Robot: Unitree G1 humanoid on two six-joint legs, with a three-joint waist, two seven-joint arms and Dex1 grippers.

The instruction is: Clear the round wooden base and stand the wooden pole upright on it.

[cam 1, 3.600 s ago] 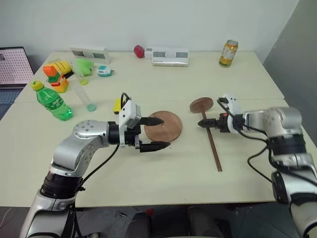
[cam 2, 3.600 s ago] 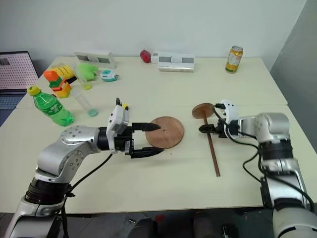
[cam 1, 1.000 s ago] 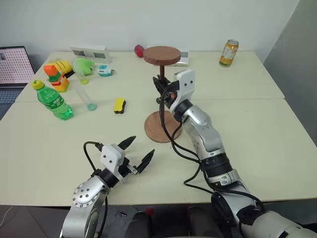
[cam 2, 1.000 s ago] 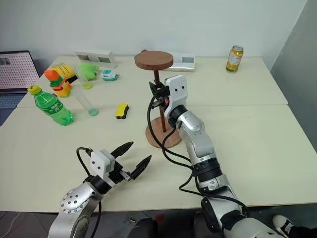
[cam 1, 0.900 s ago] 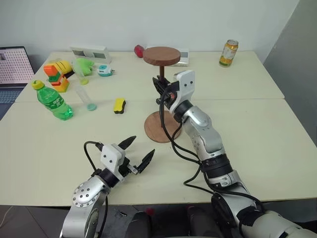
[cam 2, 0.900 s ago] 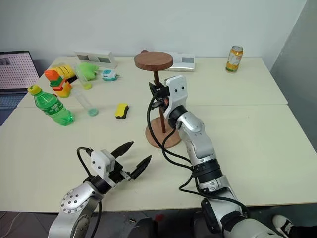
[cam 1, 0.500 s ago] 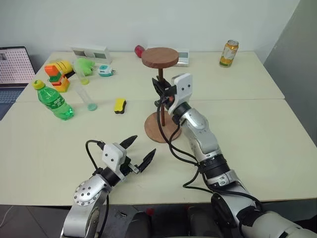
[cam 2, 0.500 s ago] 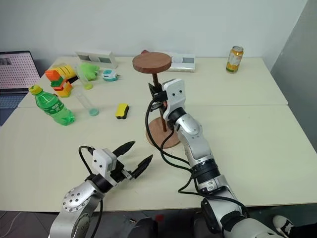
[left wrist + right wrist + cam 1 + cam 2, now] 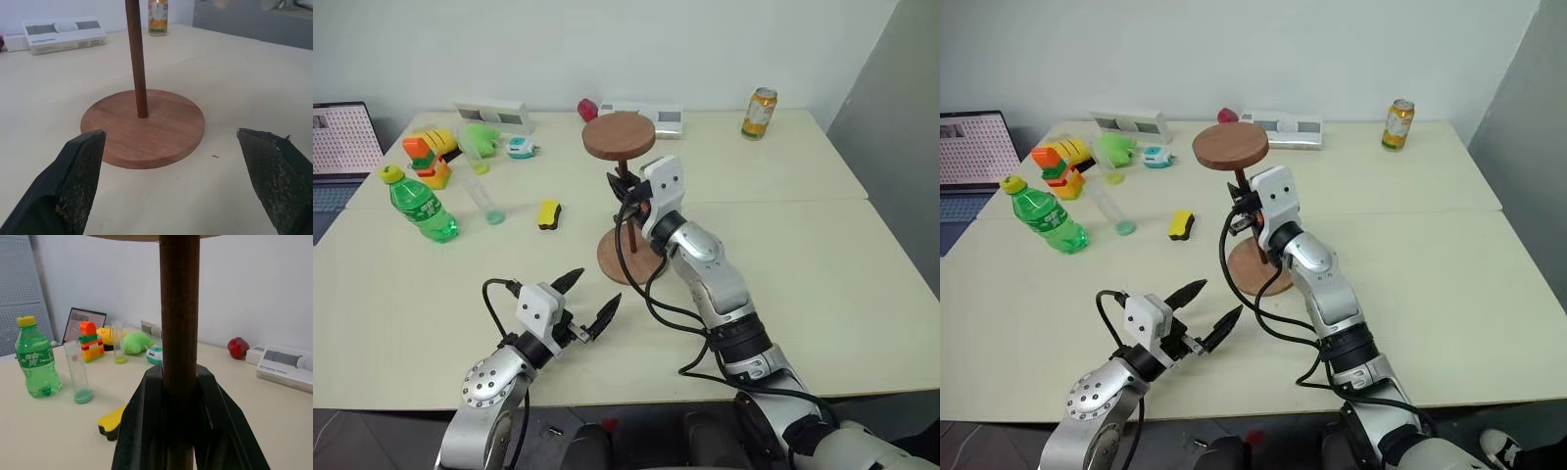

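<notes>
The right gripper is clamping the wooden pole partway up its shaft, both fingers pressed tight against the wood. The pole is standing upright, its small disc at the top, above the fingers, and its lower end resting on the middle of the round wooden base straight below them. The left gripper is hovering on the near side of the base, fingers spread wide and holding nothing, its tips pointing toward the base with bare table between. Out beyond the right fingers, a yellow block is lying nearest, then a clear tube and a green bottle. Farther back are sitting a coloured brick toy, a red object and a white box. A drinks can is standing at the table's far edge, well clear of both grippers.
</notes>
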